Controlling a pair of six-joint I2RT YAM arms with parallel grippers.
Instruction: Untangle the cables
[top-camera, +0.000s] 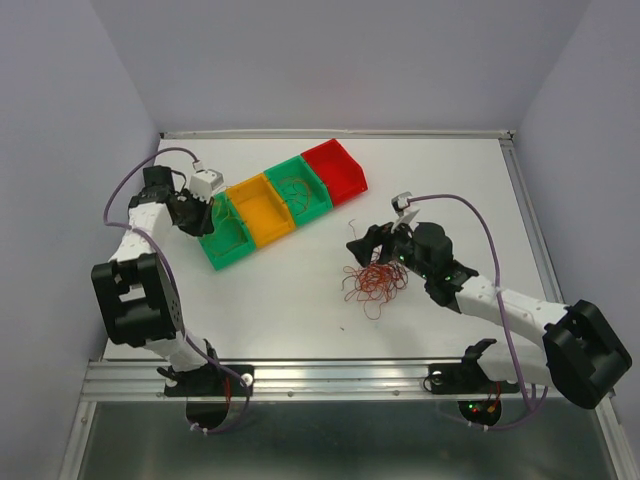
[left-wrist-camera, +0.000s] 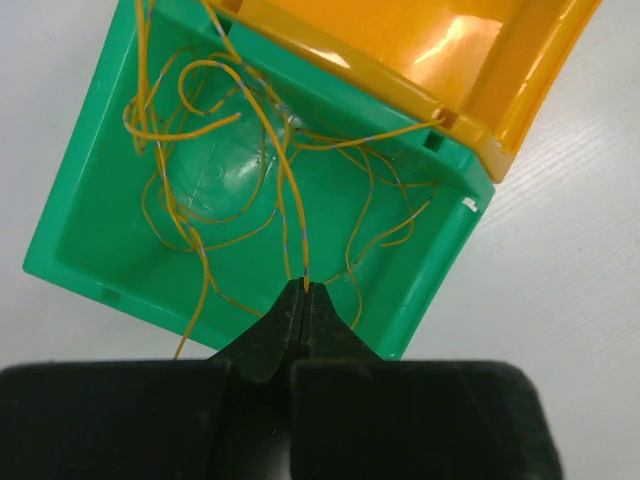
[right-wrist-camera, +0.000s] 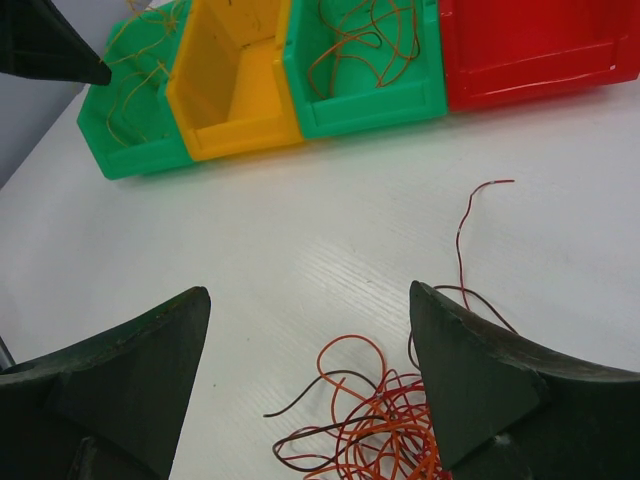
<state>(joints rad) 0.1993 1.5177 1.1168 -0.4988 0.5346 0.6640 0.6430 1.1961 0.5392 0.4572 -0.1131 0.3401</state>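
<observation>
- Setting: a robotics laboratory test cell, built around one enclosed bench.
- Enclosure: plain pale walls (top-camera: 330, 60) close the bench on three sides.
- Work surface: a white tabletop (top-camera: 300, 335) is edged with aluminium rails (top-camera: 330, 372), typical of modular laboratory framing.
- Apparatus: a left arm (top-camera: 135, 290) and a right arm (top-camera: 520, 310), both white and black, are fixed side by side at the near rail.
- Test material: a row of four colour-coded plastic bins (top-camera: 262, 215) stands on the tabletop. The end green bin (left-wrist-camera: 70, 245) holds thin yellow cables (left-wrist-camera: 290, 195). A tangle of red cables (top-camera: 375, 282) lies on the tabletop apart from the row.
</observation>
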